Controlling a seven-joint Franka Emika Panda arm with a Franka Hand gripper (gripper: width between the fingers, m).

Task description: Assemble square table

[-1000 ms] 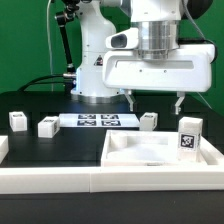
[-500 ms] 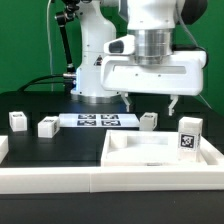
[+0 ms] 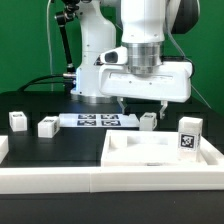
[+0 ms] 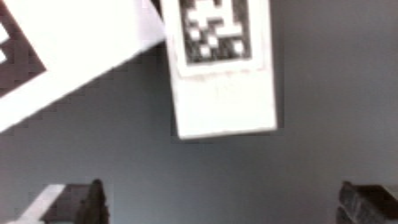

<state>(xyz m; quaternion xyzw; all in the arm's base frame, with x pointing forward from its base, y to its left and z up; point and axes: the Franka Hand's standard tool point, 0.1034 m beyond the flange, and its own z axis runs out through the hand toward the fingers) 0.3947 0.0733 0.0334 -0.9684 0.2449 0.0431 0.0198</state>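
The gripper (image 3: 141, 104) hangs fully open and empty, its dark flat fingers (image 4: 71, 203) apart over the matte black worktop (image 3: 30, 106). A short white blocky leg (image 3: 149, 120) with a printed tag lies just beside the exterior view's right end of the thin marker board (image 3: 98, 120). The table slab (image 3: 150, 152), smooth white plastic with a raised rim, rests nearer the camera than the marker board.

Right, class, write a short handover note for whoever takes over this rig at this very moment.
Gripper: open, empty, hanging over the leg next to the marker board.
Tabletop slab: flat, on the exterior view's right.
Other legs: two loose on the exterior view's left, one upright in the slab's near right corner.
Done: one leg attached.
Left: three legs to fit.
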